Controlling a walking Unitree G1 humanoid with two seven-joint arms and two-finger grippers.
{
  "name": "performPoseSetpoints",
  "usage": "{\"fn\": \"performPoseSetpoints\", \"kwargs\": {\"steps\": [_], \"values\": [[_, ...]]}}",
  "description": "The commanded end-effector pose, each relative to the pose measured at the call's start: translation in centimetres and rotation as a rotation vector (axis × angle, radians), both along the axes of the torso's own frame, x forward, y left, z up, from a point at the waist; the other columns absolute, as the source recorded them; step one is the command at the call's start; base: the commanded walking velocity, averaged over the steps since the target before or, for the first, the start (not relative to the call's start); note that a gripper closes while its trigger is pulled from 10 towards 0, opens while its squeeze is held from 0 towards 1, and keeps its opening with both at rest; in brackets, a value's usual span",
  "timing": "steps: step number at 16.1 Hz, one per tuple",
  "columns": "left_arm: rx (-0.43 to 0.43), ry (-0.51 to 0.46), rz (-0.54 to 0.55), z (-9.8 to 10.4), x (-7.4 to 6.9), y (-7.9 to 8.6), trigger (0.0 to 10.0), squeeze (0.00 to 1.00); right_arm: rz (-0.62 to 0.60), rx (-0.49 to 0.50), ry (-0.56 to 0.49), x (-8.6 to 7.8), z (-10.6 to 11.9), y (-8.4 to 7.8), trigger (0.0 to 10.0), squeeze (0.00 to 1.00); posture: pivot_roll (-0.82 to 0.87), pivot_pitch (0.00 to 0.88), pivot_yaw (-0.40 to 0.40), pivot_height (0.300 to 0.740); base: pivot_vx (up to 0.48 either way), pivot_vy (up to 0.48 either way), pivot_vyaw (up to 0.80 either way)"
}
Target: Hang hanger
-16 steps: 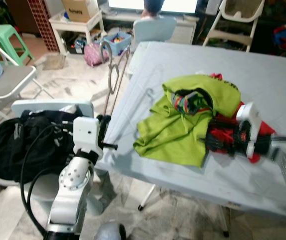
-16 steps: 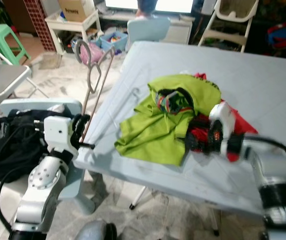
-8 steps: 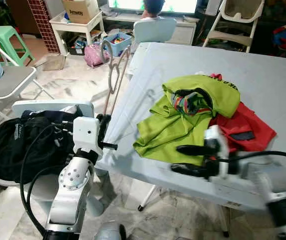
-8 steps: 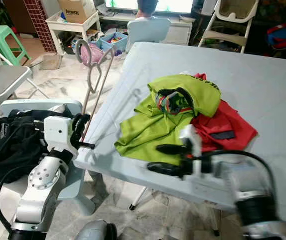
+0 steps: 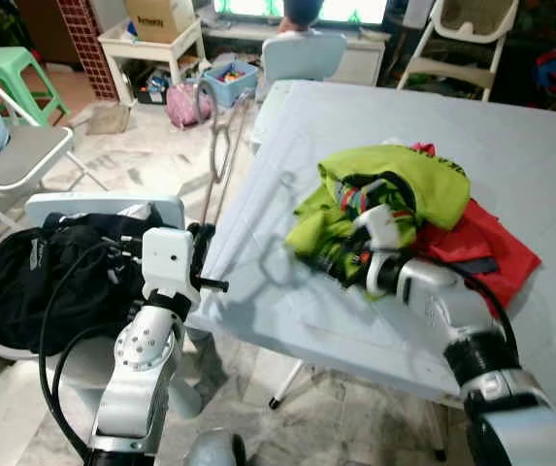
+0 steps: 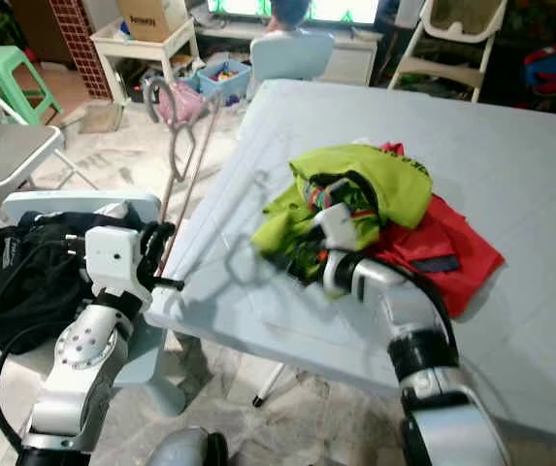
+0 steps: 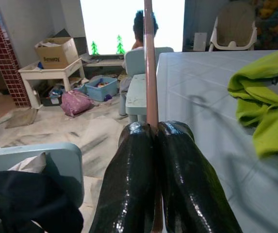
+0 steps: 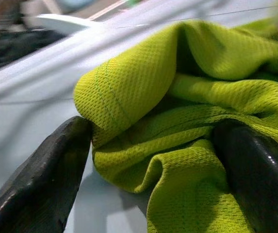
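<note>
There are two garments on the bench (image 5: 510,146): one green shirt (image 5: 394,194) and one red shirt (image 5: 486,248). They lie together in one heap near the middle of the bench, the green one partly over the red one. There is one hanger (image 5: 221,146), thin and metal-coloured. It stands up beside the left edge of the bench, held at its lower end by the left gripper (image 7: 153,145), whose fingers (image 7: 129,179) are clenched on its rod. The top of the hanger is in the air, over the floor (image 5: 151,155), not hooked on anything.

The right gripper (image 8: 153,160) is at the near edge of the green shirt. Its two fingers (image 8: 37,179) are spread apart with folded green cloth between them, touching the cloth on both sides, not yet pressed together.

The far half and the right side of the bench are bare. On the left, near the robot, one chair (image 5: 103,209) carries a pile of dark clothes. Behind it there is one grey folding chair (image 5: 20,155) and one green stool (image 5: 6,68). A person (image 5: 302,12) sits behind the far end of the bench.
</note>
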State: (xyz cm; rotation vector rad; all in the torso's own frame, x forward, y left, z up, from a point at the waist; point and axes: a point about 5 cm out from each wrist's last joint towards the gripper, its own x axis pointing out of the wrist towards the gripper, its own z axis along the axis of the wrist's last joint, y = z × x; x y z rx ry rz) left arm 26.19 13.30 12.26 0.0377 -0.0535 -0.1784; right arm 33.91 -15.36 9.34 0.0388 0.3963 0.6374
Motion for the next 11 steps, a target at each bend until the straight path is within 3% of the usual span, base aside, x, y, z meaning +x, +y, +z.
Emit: {"fn": "performPoseSetpoints", "kwargs": {"steps": [1,4,6,9,10,11], "values": [[0.007,-0.010,0.000,0.3,0.0,-0.1,10.0,0.00,-0.140,-0.073,0.049,0.2,-1.3,-1.7,10.0,1.00,0.06,0.014,0.024,0.740,0.000,0.000,0.00],[0.005,-0.010,0.001,0.3,-0.1,-0.1,10.0,0.00,-0.541,-0.239,-0.001,2.1,-0.1,-6.3,10.0,1.00,0.06,0.014,0.024,0.740,0.000,0.000,0.00],[0.006,-0.011,0.000,0.3,0.0,-0.1,10.0,0.00,-0.693,-0.293,-0.031,2.9,1.6,-8.5,10.0,1.00,0.07,0.019,0.027,0.740,0.000,0.000,0.00],[0.007,-0.011,-0.001,0.4,0.0,-0.1,10.0,0.00,-0.736,-0.251,-0.098,4.0,3.8,-8.9,10.0,1.00,0.08,0.018,0.024,0.740,0.000,0.000,0.00],[0.012,0.001,0.001,0.2,-0.1,-0.1,10.0,0.00,-0.685,-0.220,-0.130,4.2,4.2,-8.3,10.0,0.98,0.08,0.017,0.019,0.740,0.000,0.000,0.00],[0.022,0.017,0.000,0.0,-0.1,-0.3,10.0,0.00,-0.630,-0.207,-0.166,4.2,4.3,-7.8,10.0,0.80,0.08,0.018,0.016,0.740,0.000,0.000,0.00]]}}
